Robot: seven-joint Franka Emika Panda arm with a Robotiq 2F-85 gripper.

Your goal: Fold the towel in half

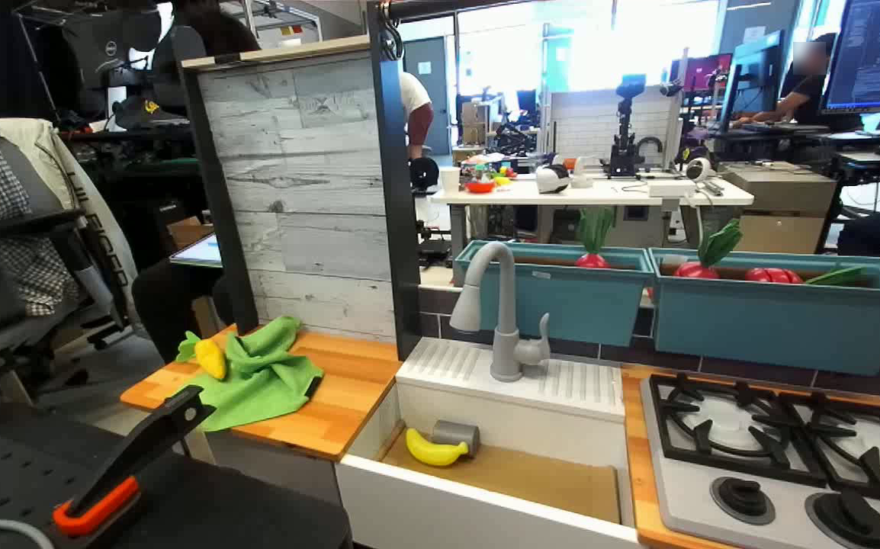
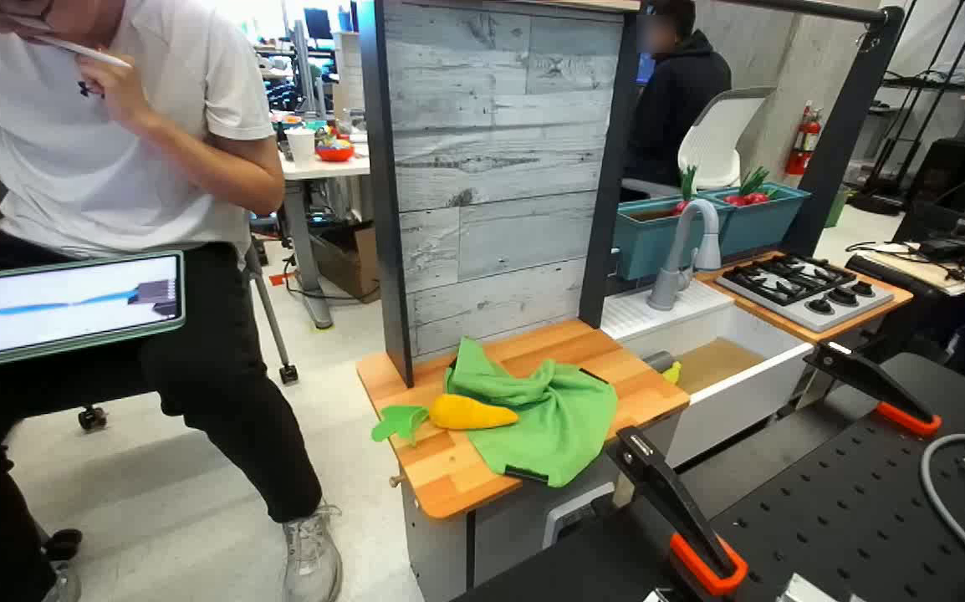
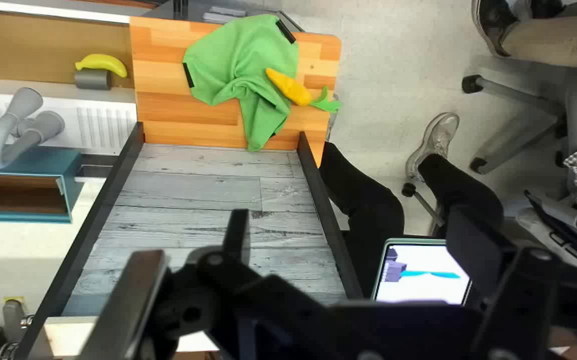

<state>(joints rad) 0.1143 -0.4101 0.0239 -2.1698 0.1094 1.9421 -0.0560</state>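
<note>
The lime-green towel [image 1: 271, 385] lies rumpled on the wooden counter [image 1: 360, 366], with several folds bunched together near its middle. In an exterior view the towel [image 2: 562, 422] hangs slightly over the counter's front edge. The wrist view shows the whole towel [image 3: 241, 55] from above, with black tabs on its edges. A yellow carrot-shaped toy with green leaves [image 3: 288, 86] lies partly on the towel. My gripper [image 3: 349, 220] is open and empty, its fingers wide apart, away from the towel. The gripper is out of view in both exterior views.
A grey wood-look panel [image 2: 499, 167] stands upright behind the counter. The sink [image 1: 486, 518] beside it holds a yellow banana [image 1: 435, 448] and a grey cylinder [image 1: 455, 435]. An orange-and-black clamp [image 2: 683, 518] stands near the counter. A seated person holds a tablet [image 2: 64, 305] close by.
</note>
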